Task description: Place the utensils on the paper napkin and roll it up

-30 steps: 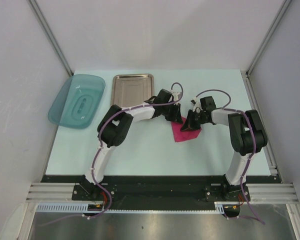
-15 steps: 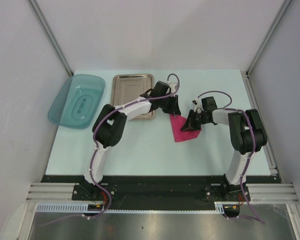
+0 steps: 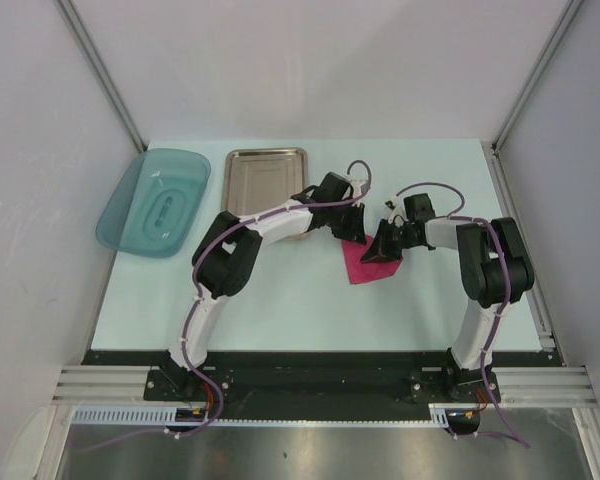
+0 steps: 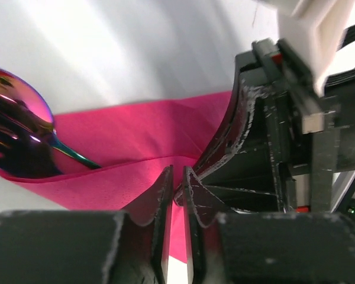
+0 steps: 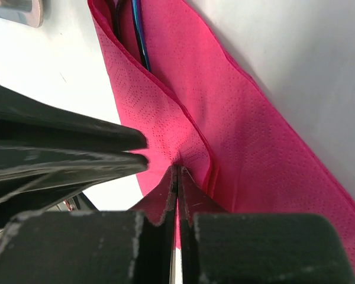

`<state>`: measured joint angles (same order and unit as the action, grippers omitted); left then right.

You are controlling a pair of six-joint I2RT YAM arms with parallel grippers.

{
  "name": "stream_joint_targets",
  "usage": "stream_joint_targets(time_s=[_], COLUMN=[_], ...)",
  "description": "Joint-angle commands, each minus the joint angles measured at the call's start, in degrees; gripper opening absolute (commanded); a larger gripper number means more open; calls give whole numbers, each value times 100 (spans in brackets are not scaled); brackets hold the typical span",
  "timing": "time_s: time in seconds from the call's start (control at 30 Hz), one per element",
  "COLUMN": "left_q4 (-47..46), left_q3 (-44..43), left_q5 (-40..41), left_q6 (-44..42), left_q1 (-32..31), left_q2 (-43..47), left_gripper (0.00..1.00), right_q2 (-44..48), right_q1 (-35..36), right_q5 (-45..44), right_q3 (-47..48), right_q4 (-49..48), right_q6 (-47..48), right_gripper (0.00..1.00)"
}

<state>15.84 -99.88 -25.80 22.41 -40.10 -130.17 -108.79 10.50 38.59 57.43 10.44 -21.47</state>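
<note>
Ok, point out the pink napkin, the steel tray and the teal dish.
pink napkin (image 3: 359, 269), top view, its near part.
steel tray (image 3: 260, 183), top view, its bare floor.
teal dish (image 3: 155, 202), top view, its middle.

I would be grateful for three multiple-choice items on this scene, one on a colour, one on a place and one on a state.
1. The translucent dish is: A teal; B orange; C black.
2. The utensils lie: A in the steel tray; B in the dish; C inside the fold of the paper napkin.
3. The right tool is: A wide open; B shut on the paper napkin; C gripping the steel tray.
Key: 1 A, it reads teal from above. 2 C, the left wrist view shows them poking out of the pink fold. 3 B, its fingertips meet on the napkin's creased edge.
</note>
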Motion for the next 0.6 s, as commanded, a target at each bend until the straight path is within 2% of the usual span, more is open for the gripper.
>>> stream_joint_targets(time_s=[0.0, 0.33, 0.57], left_q4=[235, 508, 807], left_q3=[-14, -67, -199], left_q5=[40, 444, 515], left_q6=[-18, -140, -343], left_q1=[2, -7, -7], left_q2=[-158, -360, -606], left_gripper=[14, 9, 5], right_q2=[-336, -283, 542], right_q1=[57, 57, 338], right_q5=[-668, -642, -598], right_q3=[-197, -215, -215], right_q4=[-15, 2, 46], right_q6=[126, 187, 345], right_gripper=[0, 0, 4])
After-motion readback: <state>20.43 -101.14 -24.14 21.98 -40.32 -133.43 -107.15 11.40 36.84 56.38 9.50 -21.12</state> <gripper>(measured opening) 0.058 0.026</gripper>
